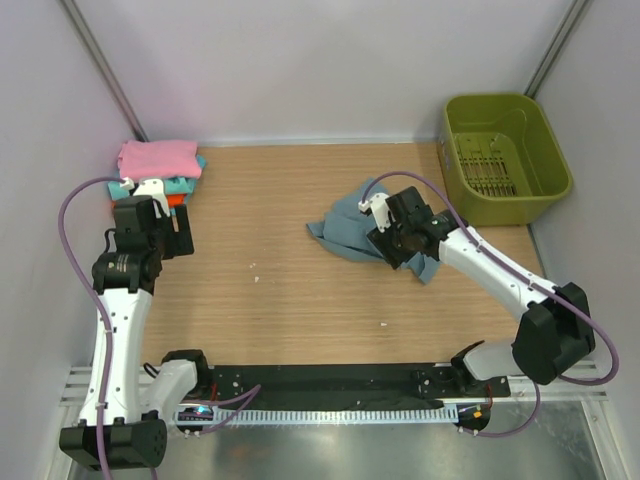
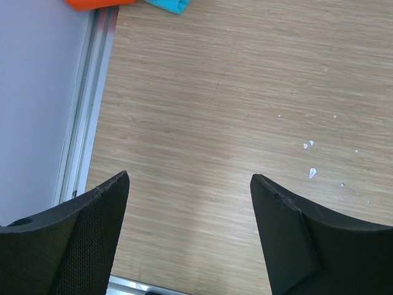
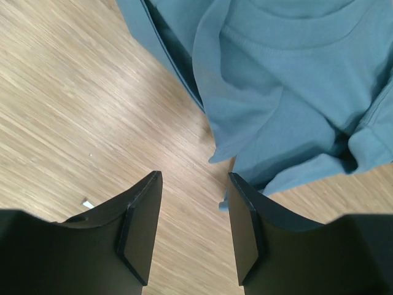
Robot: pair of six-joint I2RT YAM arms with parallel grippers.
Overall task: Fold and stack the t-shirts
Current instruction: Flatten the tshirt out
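A slate blue-grey t-shirt (image 1: pixel 347 232) lies crumpled on the wooden table right of centre. My right gripper (image 1: pixel 388 243) hangs over its near edge. In the right wrist view that gripper (image 3: pixel 193 179) is open, with only bare wood between its jaws. The shirt's (image 3: pixel 288 92) hem lies just beyond and beside the right fingertip (image 3: pixel 241 190). A stack of folded t-shirts sits at the back left: pink (image 1: pixel 156 157) on top, teal (image 1: pixel 197 172) and orange (image 1: pixel 176 200) below. My left gripper (image 1: pixel 178 234) is just in front of the stack, open (image 2: pixel 189 179) and empty over bare wood.
An olive-green plastic basket (image 1: pixel 505 190) stands at the back right corner. A metal rail (image 2: pixel 86 141) and the grey wall run along the table's left side. Small white specks (image 2: pixel 310 160) lie on the wood.
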